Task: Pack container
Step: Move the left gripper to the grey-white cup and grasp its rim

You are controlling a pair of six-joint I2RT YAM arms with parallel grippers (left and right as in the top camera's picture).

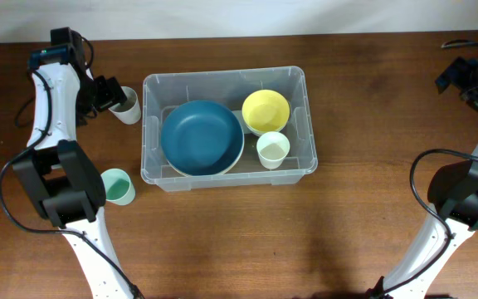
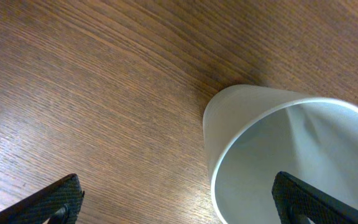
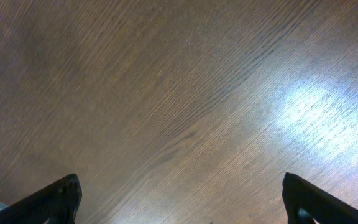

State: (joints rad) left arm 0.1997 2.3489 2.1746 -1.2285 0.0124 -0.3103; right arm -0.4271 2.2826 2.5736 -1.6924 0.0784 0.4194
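Overhead view, wooden table [image 1: 363, 191], going L to R. Upper left of frame: my left gripper [image 1: 110, 95] sits right beside a white cup [image 1: 126, 106] that stands on the wood just left of the bin. In the left wrist cam the two dark fingers [image 2: 53, 200] show at the lower corners, spread as wide as they go. The cup fills the right half of that view, and the right-hand finger overlaps its mouth. Nothing is clamped, and I can't tell if that finger touches the rim. Lower left of the overhead: a mint-green cup [image 1: 118, 186] stands alone on the table, close by the arm's black joint. Centre: the container [image 1: 222, 76], clear plastic and rectangular, rests flat on the table w/ its long side running L-R. Inside it, a big blue bowl [image 1: 202, 137] takes the left part, a yellow bowl [image 1: 265, 110] sits at the upper right, and a pale cup [image 1: 273, 149] stands upright below the yellow one. Upper right corner: my right gripper [image 1: 456, 76], well apart from the bin. Its wrist cam shows only bare wood grain between finger tips set fully apart, holding nothing.
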